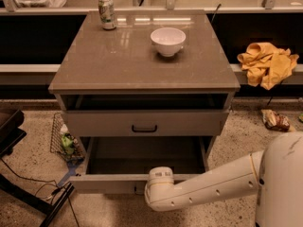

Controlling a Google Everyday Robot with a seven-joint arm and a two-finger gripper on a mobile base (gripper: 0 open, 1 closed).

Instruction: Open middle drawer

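Note:
The middle drawer [142, 161] is pulled far out of the grey-beige cabinet, and its wide, shallow grey box looks empty inside. Its flat front [106, 184] faces me, and its handle is partly hidden. My white arm [213, 186] reaches in from the lower right. The gripper is at the middle of that drawer front, hidden under the arm's rounded wrist [160, 183]. The top drawer [144, 123] above has a small black bar handle [144, 128]. The lowest drawer is out of view.
A white bowl [168, 40] and a drink can [107, 13] stand on the cabinet top [118, 65]. A yellow cloth [267, 63] lies on the ledge at right. A wire basket [64, 138], a black stand and cables [28, 193] sit at left. A packet [275, 120] lies on the floor.

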